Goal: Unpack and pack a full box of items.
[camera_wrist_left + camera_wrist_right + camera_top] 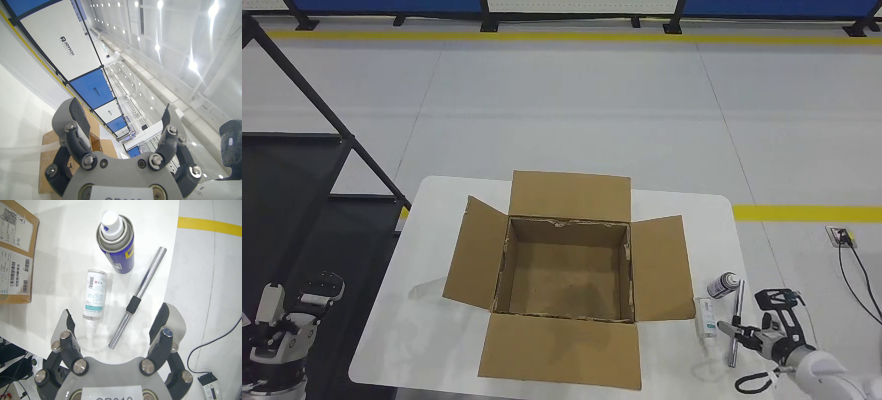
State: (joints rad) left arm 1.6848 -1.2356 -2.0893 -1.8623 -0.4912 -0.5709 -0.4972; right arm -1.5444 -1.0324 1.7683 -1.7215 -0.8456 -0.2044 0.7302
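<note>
Box (567,288) mouth open, flaps (478,262) splayed

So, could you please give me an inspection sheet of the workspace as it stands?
Surface: white rounded table.
Job's things: open brown cardboard box, flaps spread, nothing visible inside; blue spray can standing beside it; clear labelled pump bottle and silver metal rod lying flat.
Clutter: nothing seen.
Grippers: left claw open, tilted upward beside the table; right claw open above bottle and rod.
Cables: black cable on the floor.
Surroundings: white floor, yellow line, blue and white panels.
</note>
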